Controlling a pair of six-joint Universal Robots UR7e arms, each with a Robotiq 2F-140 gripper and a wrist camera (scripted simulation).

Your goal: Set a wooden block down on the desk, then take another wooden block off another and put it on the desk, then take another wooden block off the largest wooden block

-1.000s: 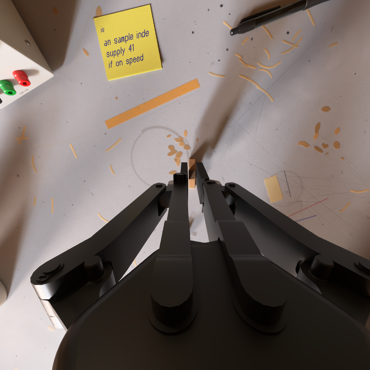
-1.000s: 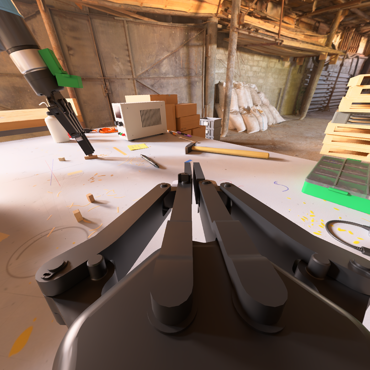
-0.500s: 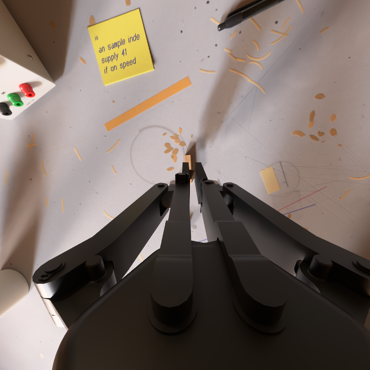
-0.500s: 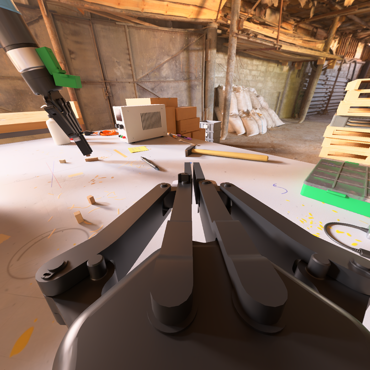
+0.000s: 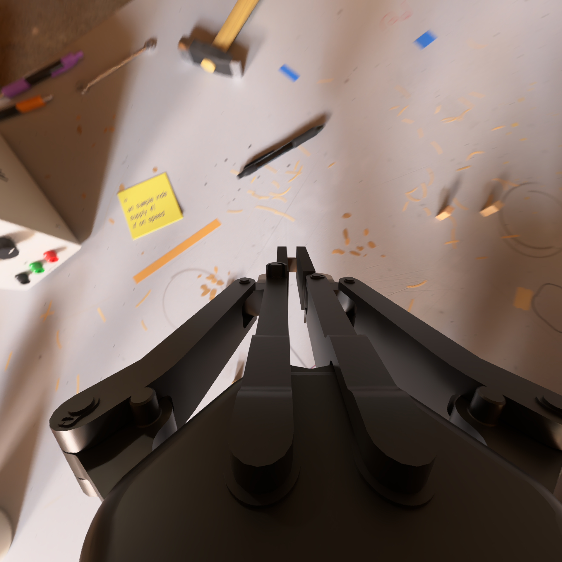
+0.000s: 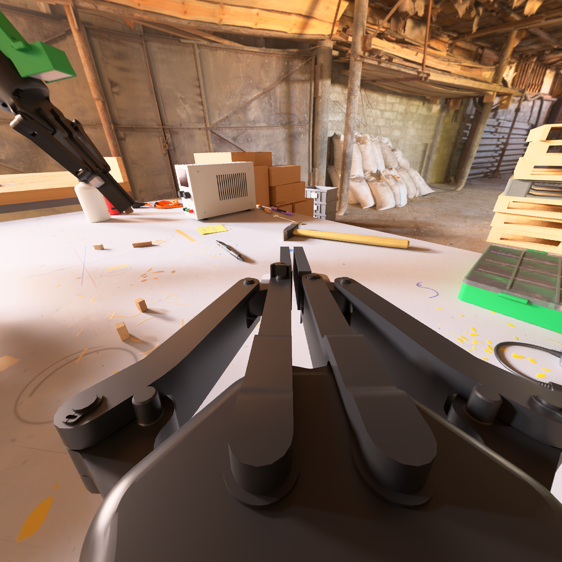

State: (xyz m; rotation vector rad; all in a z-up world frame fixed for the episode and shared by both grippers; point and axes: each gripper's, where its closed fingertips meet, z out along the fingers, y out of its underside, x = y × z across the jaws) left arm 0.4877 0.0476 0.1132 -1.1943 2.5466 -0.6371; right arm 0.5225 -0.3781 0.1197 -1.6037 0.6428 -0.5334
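One small wooden block (image 5: 291,263) sits pinched in the left gripper (image 5: 291,254), raised off the flat largest block (image 6: 142,244); the right gripper (image 6: 291,254) idles closed, empty.

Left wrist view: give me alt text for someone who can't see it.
The left gripper, shut on a small wooden block, hangs over a white desk strewn with wood shavings. Beyond lie a black pen, a yellow sticky note, a hammer and two more wooden blocks; the picture is motion-blurred.
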